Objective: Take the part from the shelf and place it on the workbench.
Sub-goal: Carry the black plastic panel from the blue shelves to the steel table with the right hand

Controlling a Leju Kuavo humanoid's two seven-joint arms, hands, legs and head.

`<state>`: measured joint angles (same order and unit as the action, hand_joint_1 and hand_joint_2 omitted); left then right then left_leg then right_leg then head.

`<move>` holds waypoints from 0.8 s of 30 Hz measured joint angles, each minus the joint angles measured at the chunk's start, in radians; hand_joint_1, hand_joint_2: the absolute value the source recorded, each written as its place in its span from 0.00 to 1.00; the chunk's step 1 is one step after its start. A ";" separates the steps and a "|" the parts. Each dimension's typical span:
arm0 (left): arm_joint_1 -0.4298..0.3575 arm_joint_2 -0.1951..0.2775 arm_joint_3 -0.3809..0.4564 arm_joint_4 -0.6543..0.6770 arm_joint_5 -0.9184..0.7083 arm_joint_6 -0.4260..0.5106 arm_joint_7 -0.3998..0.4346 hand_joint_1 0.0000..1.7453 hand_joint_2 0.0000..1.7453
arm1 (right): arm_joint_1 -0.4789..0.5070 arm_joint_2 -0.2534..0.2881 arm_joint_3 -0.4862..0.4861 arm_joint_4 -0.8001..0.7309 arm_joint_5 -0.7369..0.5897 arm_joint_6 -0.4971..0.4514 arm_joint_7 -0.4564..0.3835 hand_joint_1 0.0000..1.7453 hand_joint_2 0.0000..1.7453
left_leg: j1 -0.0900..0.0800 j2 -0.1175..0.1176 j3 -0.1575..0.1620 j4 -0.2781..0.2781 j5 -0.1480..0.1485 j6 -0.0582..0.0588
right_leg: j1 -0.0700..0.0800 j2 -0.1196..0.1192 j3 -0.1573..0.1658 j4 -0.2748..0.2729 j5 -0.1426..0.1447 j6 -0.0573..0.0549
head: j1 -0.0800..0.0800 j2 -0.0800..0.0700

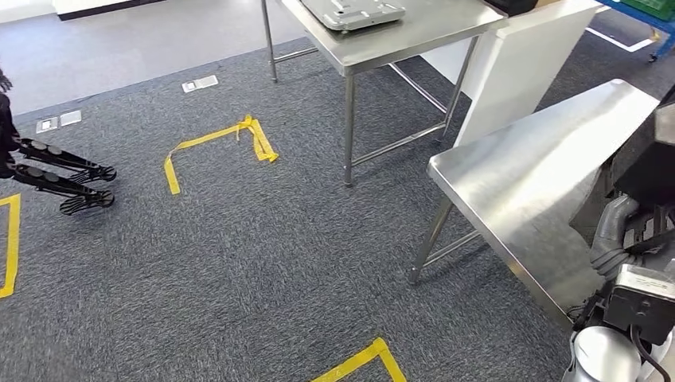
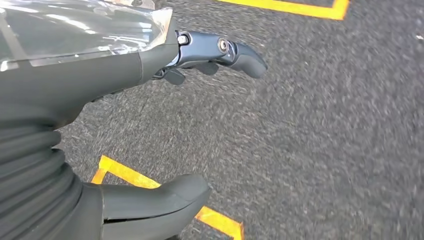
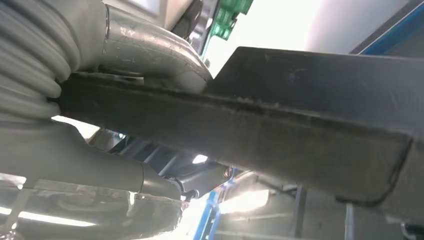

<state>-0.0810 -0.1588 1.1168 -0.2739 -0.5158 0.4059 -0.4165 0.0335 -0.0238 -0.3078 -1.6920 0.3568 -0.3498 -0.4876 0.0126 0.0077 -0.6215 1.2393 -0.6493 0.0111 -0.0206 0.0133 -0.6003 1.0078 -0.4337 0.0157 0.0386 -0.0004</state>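
Grey carpet floor [image 1: 239, 263] takes most of the head view, marked with yellow tape lines [image 1: 215, 143]: 1 open rectangle at 11 o'clock, 1 corner at 6 o'clock, 1 strip at the 9 o'clock edge.

Near stainless steel workbench [image 1: 541, 167] sits at 3 o'clock, top bare and reflective, 1 angled leg down to the carpet. Second stainless steel table [image 1: 414, 36] at 12 o'clock, carrying a flat grey metal tray-like unit [image 1: 350, 12] at its far side. White upright panel [image 1: 517, 72] stands between the 2 tables, at about 1 o'clock. Black multi-bar stand or robot foot [image 1: 68, 179] at 9 o'clock, can't tell which. 2 small metal floor plates [image 1: 199, 83] at 10 to 11 o'clock.

Task part: a dark, flat, long black plate with a rough edge [image 3: 280, 130], in the right wrist view. Right hand [image 3: 90, 115] grips it, thick grey thumb pressed on 1 face and the rest of the hand under the other face. In the head view the right arm is at 4 to 5 o'clock just beside the near workbench edge, with a dark block [image 1: 649, 171] there that may be the part; can't confirm.

Left hand [image 2: 150, 125] hangs over the carpet and tape, fingers [image 2: 225, 50] and thumb apart, nothing in it.
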 joint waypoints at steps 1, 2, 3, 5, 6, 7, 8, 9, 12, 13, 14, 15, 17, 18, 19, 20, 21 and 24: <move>0.001 0.000 0.000 0.000 -0.001 0.000 0.000 0.00 1.00 | 0.002 0.002 0.000 0.000 0.001 -0.002 0.001 1.00 1.00 | 0.000 -0.008 -0.029 0.049 -0.013 -0.001 | 0.001 0.015 0.000 0.000 0.000 0.000 | 0.000 0.000; 0.003 0.001 0.001 0.000 -0.002 0.000 0.001 0.00 1.00 | 0.005 0.003 0.000 0.000 0.002 -0.003 0.002 1.00 1.00 | 0.000 -0.010 -0.044 0.066 -0.005 -0.001 | 0.002 0.030 0.001 0.001 0.000 0.000 | 0.000 0.000; 0.003 0.001 0.002 0.000 -0.003 0.000 0.001 0.00 1.00 | 0.007 0.004 0.000 -0.001 0.003 -0.005 0.003 1.00 1.00 | 0.001 -0.012 -0.040 0.045 0.021 0.000 | 0.002 0.045 0.003 0.001 0.000 0.000 | 0.000 0.000; 0.004 0.002 0.003 -0.001 -0.007 -0.001 0.001 0.00 1.00 | 0.012 0.006 -0.001 -0.005 0.007 -0.008 0.005 1.00 1.00 | 0.007 -0.041 0.010 -0.076 0.095 0.001 | 0.001 0.073 0.006 0.004 -0.001 0.002 | 0.000 0.000; 0.004 0.002 0.003 -0.002 -0.008 -0.002 0.001 0.00 1.00 | 0.014 0.007 -0.002 -0.008 0.011 -0.011 0.007 1.00 1.00 | 0.011 -0.062 0.035 -0.134 0.120 0.001 | 0.004 0.086 0.004 0.007 -0.001 0.005 | 0.000 0.000; 0.004 0.002 0.003 -0.002 -0.011 -0.003 0.001 0.00 1.00 | 0.016 0.009 -0.003 -0.014 0.014 -0.015 0.008 1.00 1.00 | 0.012 -0.078 0.052 -0.174 0.132 0.002 | 0.006 0.098 0.001 0.009 -0.001 0.011 | 0.001 0.000; 0.004 0.002 0.003 -0.003 -0.014 -0.005 0.001 0.00 1.00 | 0.019 0.010 -0.005 -0.020 0.017 -0.018 0.009 1.00 1.00 | 0.010 -0.085 0.059 -0.190 0.134 0.006 | 0.007 0.109 -0.003 0.009 0.000 0.018 | 0.001 0.000; 0.003 0.003 0.003 -0.003 -0.016 -0.006 0.001 0.00 1.00 | 0.024 0.012 -0.008 -0.026 0.019 -0.020 0.009 1.00 1.00 | 0.006 -0.075 0.061 -0.193 0.134 0.010 | 0.006 0.121 -0.007 0.008 0.003 0.025 | 0.001 0.000; 0.001 0.002 0.003 -0.005 -0.022 -0.014 0.000 0.00 1.00 | 0.040 0.013 -0.021 -0.041 0.023 -0.025 0.012 1.00 1.00 | 0.005 -0.034 0.070 -0.206 0.146 0.035 | 0.007 0.096 -0.033 0.034 -0.007 0.037 | 0.005 0.000; 0.001 0.003 0.003 -0.005 -0.024 -0.018 0.000 0.00 1.00 | 0.043 0.014 -0.025 -0.046 0.026 -0.028 0.014 1.00 1.00 | 0.005 -0.019 0.072 -0.210 0.149 0.042 | 0.009 0.065 -0.056 0.077 -0.028 0.035 | 0.008 0.000; 0.001 0.004 0.003 -0.006 -0.026 -0.022 0.000 0.00 1.00 | 0.045 0.016 -0.028 -0.050 0.030 -0.030 0.015 1.00 1.00 | 0.002 -0.006 0.072 -0.211 0.150 0.045 | 0.010 0.031 -0.086 0.138 -0.055 0.031 | 0.011 0.000; 0.002 0.005 0.003 -0.006 -0.029 -0.025 -0.001 0.00 1.00 | 0.049 0.019 -0.030 -0.054 0.034 -0.033 0.017 1.00 1.00 | 0.000 0.009 0.070 -0.211 0.150 0.047 | 0.010 0.012 -0.120 0.207 -0.083 0.028 | 0.013 0.000; 0.003 0.006 0.003 -0.006 -0.034 -0.030 -0.002 0.00 1.00 | 0.063 0.030 -0.037 -0.062 0.043 -0.038 0.019 1.00 1.00 | -0.002 0.036 0.068 -0.211 0.149 0.047 | 0.007 -0.002 -0.159 0.293 -0.110 0.032 | 0.014 0.000; 0.003 0.007 0.003 -0.006 -0.036 -0.032 -0.004 0.00 1.00 | 0.069 0.035 -0.041 -0.068 0.048 -0.039 0.020 1.00 1.00 | -0.002 0.049 0.068 -0.211 0.148 0.046 | 0.006 -0.006 -0.150 0.281 -0.102 0.039 | 0.014 0.000; 0.003 0.007 0.003 -0.006 -0.039 -0.034 -0.005 0.00 1.00 | 0.075 0.040 -0.045 -0.074 0.052 -0.041 0.021 1.00 1.00 | -0.002 0.062 0.069 -0.211 0.146 0.044 | 0.005 -0.015 -0.119 0.227 -0.081 0.047 | 0.014 0.000; 0.003 0.007 0.003 -0.006 -0.040 -0.036 -0.007 0.00 1.00 | 0.079 0.046 -0.048 -0.082 0.055 -0.043 0.021 1.00 1.00 | -0.003 0.073 0.072 -0.210 0.144 0.040 | 0.005 -0.038 -0.074 0.149 -0.058 0.052 | 0.014 0.000; 0.003 0.007 0.003 -0.006 -0.042 -0.037 -0.008 0.00 1.00 | 0.082 0.051 -0.050 -0.091 0.059 -0.045 0.021 1.00 1.00 | -0.005 0.084 0.076 -0.210 0.140 0.035 | 0.008 -0.063 -0.034 0.081 -0.038 0.054 | 0.014 0.000; 0.001 0.008 0.003 -0.008 -0.051 -0.040 -0.011 0.00 1.00 | 0.093 0.068 -0.059 -0.116 0.070 -0.054 0.022 1.00 1.00 | -0.012 0.117 0.089 -0.212 0.129 0.018 | 0.022 -0.081 0.007 0.009 -0.017 0.037 | 0.011 0.000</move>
<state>-0.0798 -0.1507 1.1196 -0.2817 -0.5665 0.3656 -0.4274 0.1269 0.0442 -0.3669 -1.8078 0.4267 -0.4038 -0.4659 0.0010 0.1246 -0.5326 1.0270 -0.5200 0.0289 0.0010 -0.0680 -0.5932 1.0167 -0.4506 0.0527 0.0497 -0.0004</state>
